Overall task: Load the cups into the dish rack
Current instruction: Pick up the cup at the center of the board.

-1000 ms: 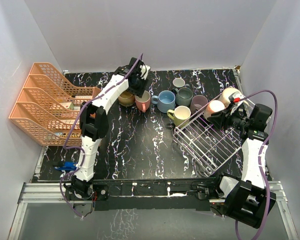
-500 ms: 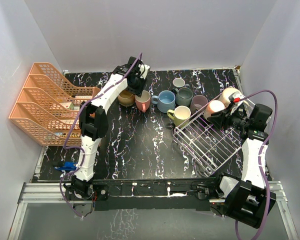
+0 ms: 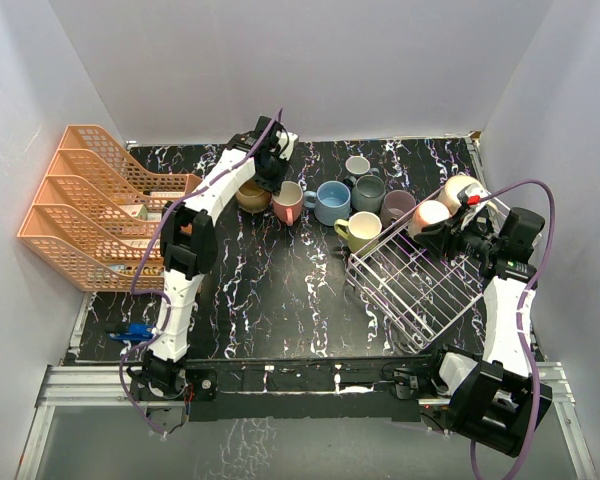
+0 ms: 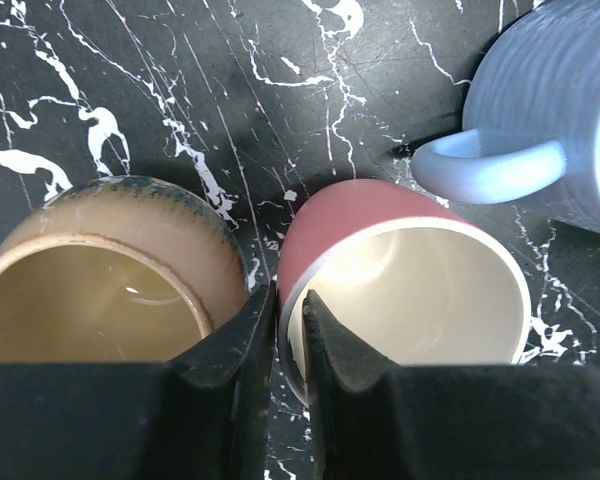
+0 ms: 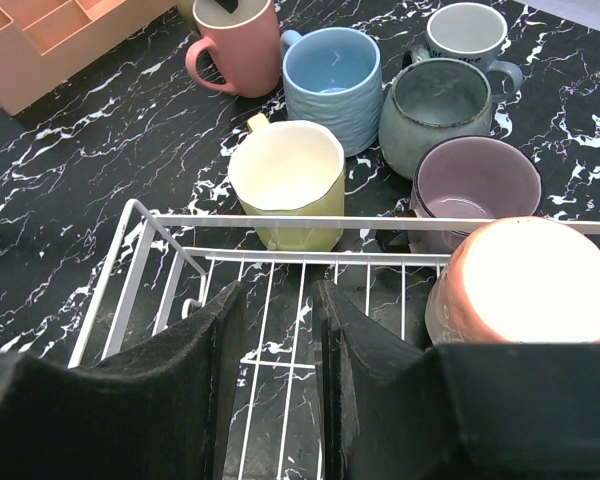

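The left gripper pinches the pink mug's rim, with the tan mug just outside its fingers. The right gripper hangs narrowly parted and empty, with the rack beneath.

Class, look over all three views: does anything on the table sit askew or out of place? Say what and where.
The dish rack, on the right, sits skewed, its sides slanting against the table edges. Nothing looks spilled or broken.

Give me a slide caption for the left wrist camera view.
Left gripper pinching the pink mug rim, one finger inside, between tan mug and blue mug.
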Available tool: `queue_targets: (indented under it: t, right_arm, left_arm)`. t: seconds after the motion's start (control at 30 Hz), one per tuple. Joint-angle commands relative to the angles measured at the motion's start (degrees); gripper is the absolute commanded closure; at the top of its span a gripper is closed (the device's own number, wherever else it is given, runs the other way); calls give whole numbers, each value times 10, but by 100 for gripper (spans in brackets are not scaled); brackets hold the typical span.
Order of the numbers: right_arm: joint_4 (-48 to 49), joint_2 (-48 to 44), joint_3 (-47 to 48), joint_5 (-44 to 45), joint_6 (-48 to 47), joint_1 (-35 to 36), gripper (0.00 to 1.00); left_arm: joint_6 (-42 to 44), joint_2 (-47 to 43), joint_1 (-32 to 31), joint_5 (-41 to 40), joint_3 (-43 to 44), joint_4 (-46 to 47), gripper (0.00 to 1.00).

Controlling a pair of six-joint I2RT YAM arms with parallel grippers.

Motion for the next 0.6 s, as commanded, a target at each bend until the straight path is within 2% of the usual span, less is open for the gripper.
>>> queue_targets:
  t: [0.0,0.07,0.13,0.4,0.57]
  right_arm:
    - [27,-2,-4,-14,4,-2,64]
    - [27,-1,-4,-16,4,-2,64]
    - [27,-1,-4,-16,5,-3,64]
    - [25,2,-5,-21,4,-3,65]
    - [24,3,-6,-25,5,-2,64]
  left_arm:
    - [-11,0,-2,26,8,-9,89]
    - [-11,-4,-2,27,2,-7,97]
    - [-10,-16,-2,30,-14,3,100]
    - [-9,-95,-2,29,-86,51,100]
    - [-31,-198,-2,38,-202,124,100]
